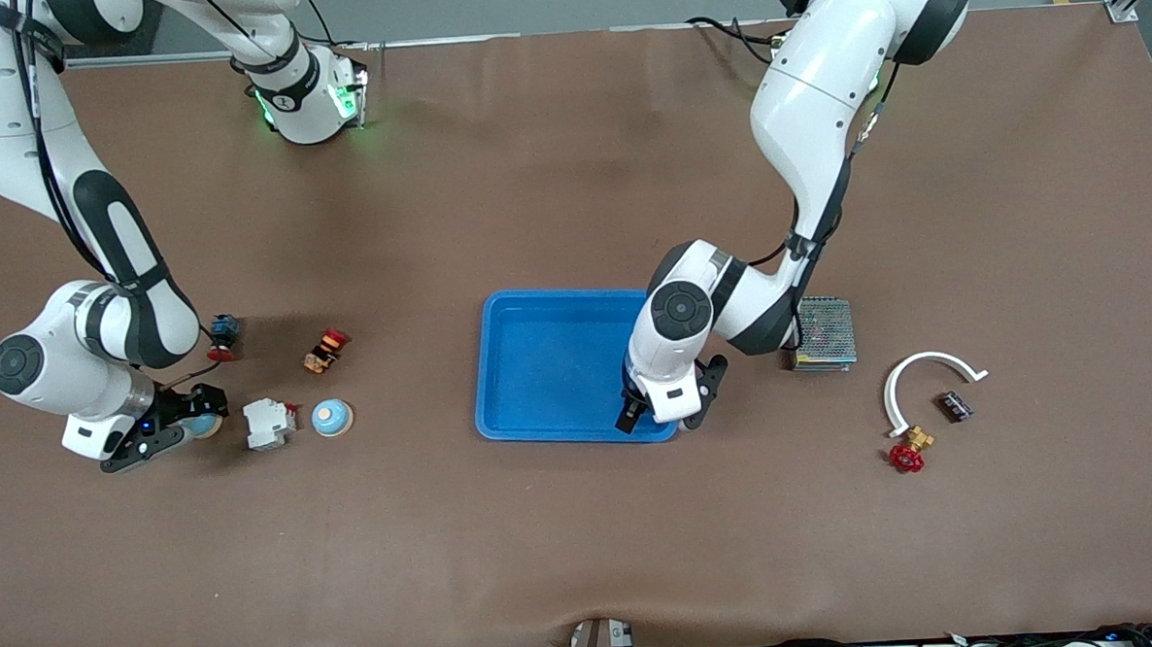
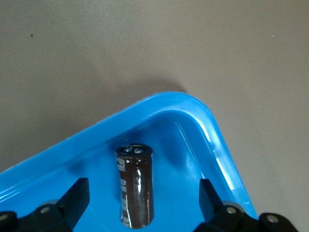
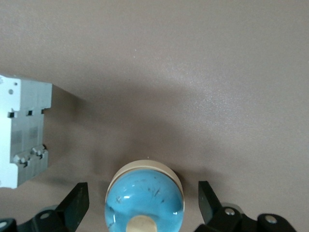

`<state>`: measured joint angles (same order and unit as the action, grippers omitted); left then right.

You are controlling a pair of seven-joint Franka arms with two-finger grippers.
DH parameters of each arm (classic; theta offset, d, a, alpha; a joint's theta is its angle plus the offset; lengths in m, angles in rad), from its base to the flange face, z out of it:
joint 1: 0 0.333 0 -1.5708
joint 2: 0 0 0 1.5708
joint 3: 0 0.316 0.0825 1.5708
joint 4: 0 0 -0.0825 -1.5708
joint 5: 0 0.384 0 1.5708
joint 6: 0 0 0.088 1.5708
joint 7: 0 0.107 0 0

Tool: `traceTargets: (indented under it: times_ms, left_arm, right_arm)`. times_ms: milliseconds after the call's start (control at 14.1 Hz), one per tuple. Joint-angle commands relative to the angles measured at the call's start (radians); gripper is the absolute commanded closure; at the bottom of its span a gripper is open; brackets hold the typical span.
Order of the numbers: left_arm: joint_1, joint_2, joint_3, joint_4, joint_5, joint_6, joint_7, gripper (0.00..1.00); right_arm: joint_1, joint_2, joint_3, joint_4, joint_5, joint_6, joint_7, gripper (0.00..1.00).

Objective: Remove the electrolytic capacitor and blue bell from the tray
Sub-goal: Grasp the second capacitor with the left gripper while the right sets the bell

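A blue tray (image 1: pixel 549 364) sits mid-table. My left gripper (image 1: pixel 660 419) is open over the tray's corner nearest the front camera, toward the left arm's end. In the left wrist view a dark brown capacitor (image 2: pixel 135 186) lies in the tray (image 2: pixel 193 121) between the open fingers (image 2: pixel 77 198), touching neither. My right gripper (image 1: pixel 187 423) is low at the right arm's end, open around a blue dome bell (image 1: pixel 208 424) on the table. In the right wrist view the bell (image 3: pixel 145 193) sits between the fingers (image 3: pixel 210 200) with gaps on both sides. A second blue bell (image 1: pixel 332 418) stands beside the breaker.
A white circuit breaker (image 1: pixel 269 423) lies between the two bells and shows in the right wrist view (image 3: pixel 21 135). A red-yellow push button (image 1: pixel 327 349) and a blue-red part (image 1: pixel 222 337) lie nearby. A mesh power supply (image 1: pixel 824 332), white curved piece (image 1: pixel 892 408), dark chip (image 1: pixel 954 405) and red-handled valve (image 1: pixel 907 450) lie toward the left arm's end.
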<state>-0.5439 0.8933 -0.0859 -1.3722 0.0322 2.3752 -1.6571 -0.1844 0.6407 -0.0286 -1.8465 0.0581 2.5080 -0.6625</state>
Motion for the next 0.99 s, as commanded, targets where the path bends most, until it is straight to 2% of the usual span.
traceTargets:
  times_ms: [0,355,851,922]
  left_arm:
    - [-0.01,-0.004,0.011,-0.004,0.011,-0.002,-0.041,0.0]
    - [-0.013,-0.001,0.011,-0.008,0.012,-0.002,-0.044,0.0]
    - [-0.011,0.015,0.012,-0.007,0.011,-0.002,-0.046,0.02]
    - [-0.008,0.013,0.012,-0.005,0.011,-0.001,-0.044,0.27]
  right_arm:
    - [-0.015,-0.027,0.021,0.004,0.028,-0.02,-0.019,0.0]
    - [0.015,-0.039,0.036,0.117,0.062,-0.176,0.05,0.0]
    - [0.14,-0.056,0.035,0.171,0.06,-0.202,0.31,0.0]
    - [0.146,-0.056,0.035,0.171,0.06,-0.196,0.316,0.0]
